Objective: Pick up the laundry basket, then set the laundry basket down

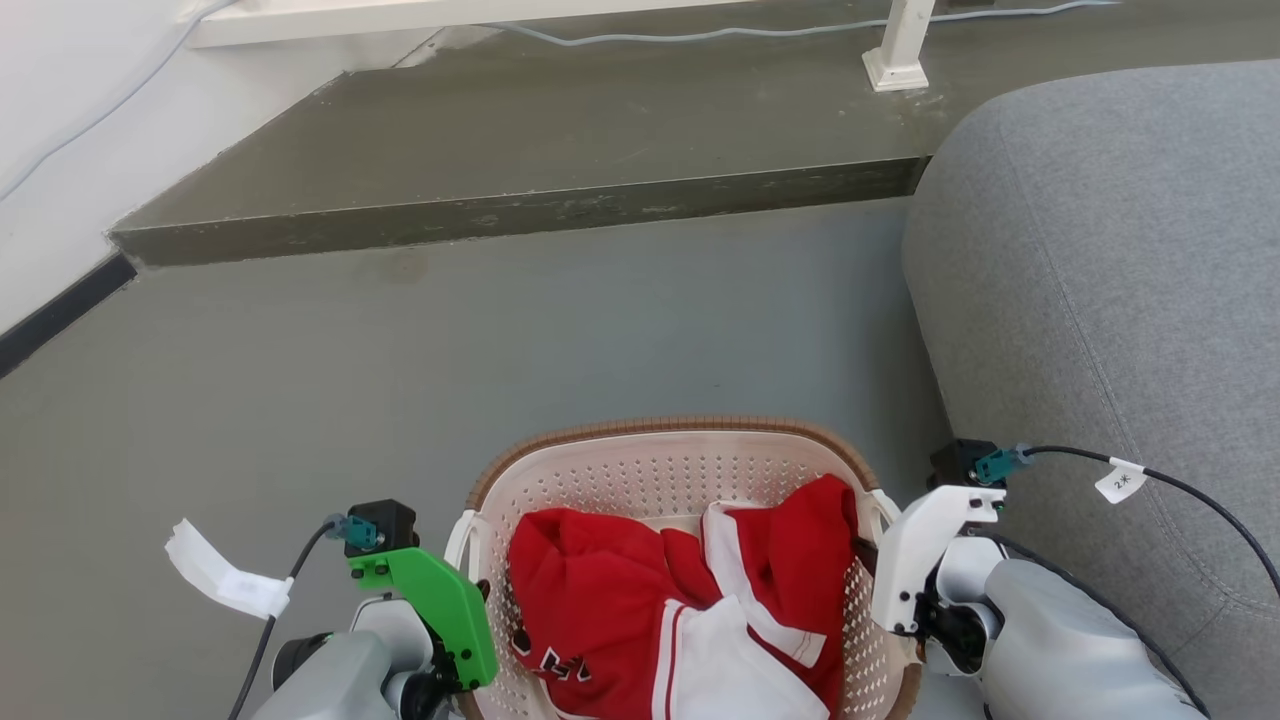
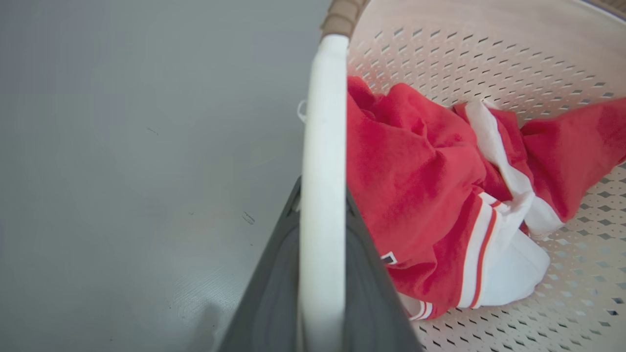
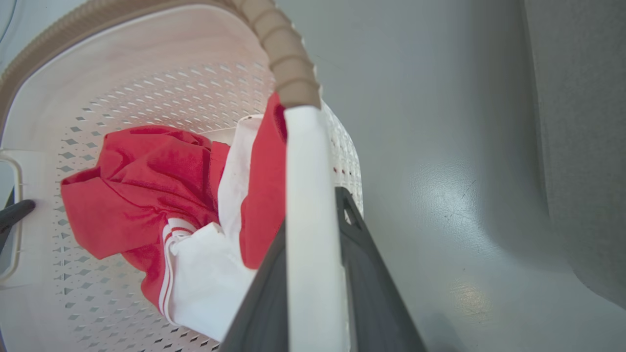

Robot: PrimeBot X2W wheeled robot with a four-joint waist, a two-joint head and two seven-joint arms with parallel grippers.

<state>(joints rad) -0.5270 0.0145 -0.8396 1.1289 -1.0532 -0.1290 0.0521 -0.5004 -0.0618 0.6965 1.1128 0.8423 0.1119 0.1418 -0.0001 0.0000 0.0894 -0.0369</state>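
Note:
The laundry basket (image 1: 680,428), cream-white and perforated with a brown woven-look rim, is at the bottom centre of the head view between my two arms. A red and white garment (image 1: 640,590) lies crumpled inside it. My left gripper (image 1: 465,590), under a green mount, is shut on the basket's left white handle (image 2: 320,146); the dark fingers (image 2: 274,274) press both sides of the bar. My right gripper (image 1: 880,570), under a white mount, is shut on the right handle (image 3: 308,195) in the same way. Whether the basket's bottom touches the floor is hidden.
A grey sofa (image 1: 1100,250) stands close on the right, next to my right arm. A raised dark step (image 1: 520,210) crosses the floor ahead, with a white post (image 1: 900,50) and a cable on it. A white wall (image 1: 60,150) runs along the left.

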